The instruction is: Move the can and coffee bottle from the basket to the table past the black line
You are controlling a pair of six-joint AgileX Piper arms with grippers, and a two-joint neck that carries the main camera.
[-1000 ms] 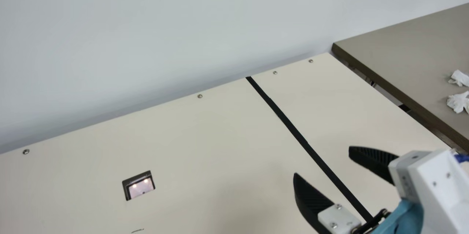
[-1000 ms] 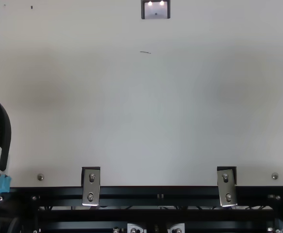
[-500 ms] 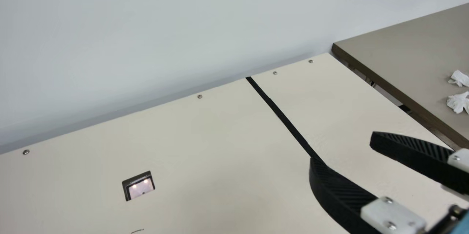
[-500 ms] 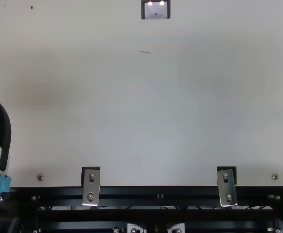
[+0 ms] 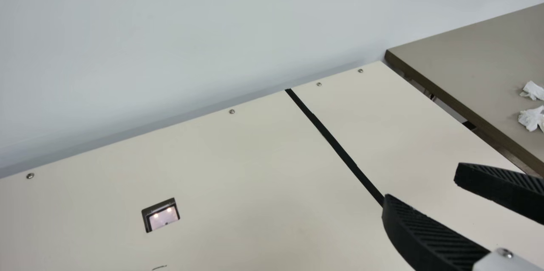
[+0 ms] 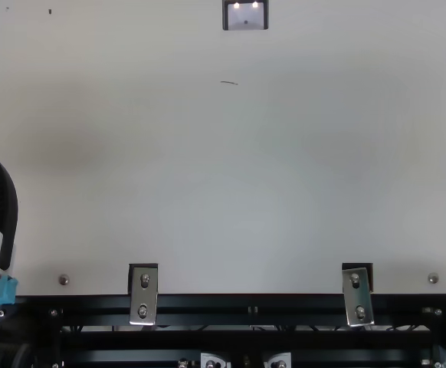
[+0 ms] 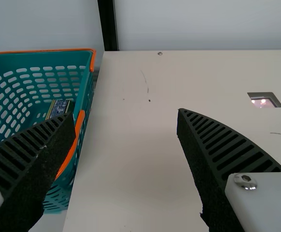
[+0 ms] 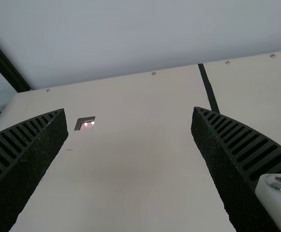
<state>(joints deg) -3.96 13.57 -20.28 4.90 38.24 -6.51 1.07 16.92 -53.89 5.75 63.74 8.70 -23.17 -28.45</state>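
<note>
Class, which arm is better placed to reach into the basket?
Probably left: the left gripper, open, seems closer to the basket; the right gripper, also open, appears out by the black line.

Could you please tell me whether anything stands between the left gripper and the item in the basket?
Yes: in the left wrist view, the side wall of the basket stands between the left gripper and the item inside. The gripper would probably need to come in over the orange rim.
</note>
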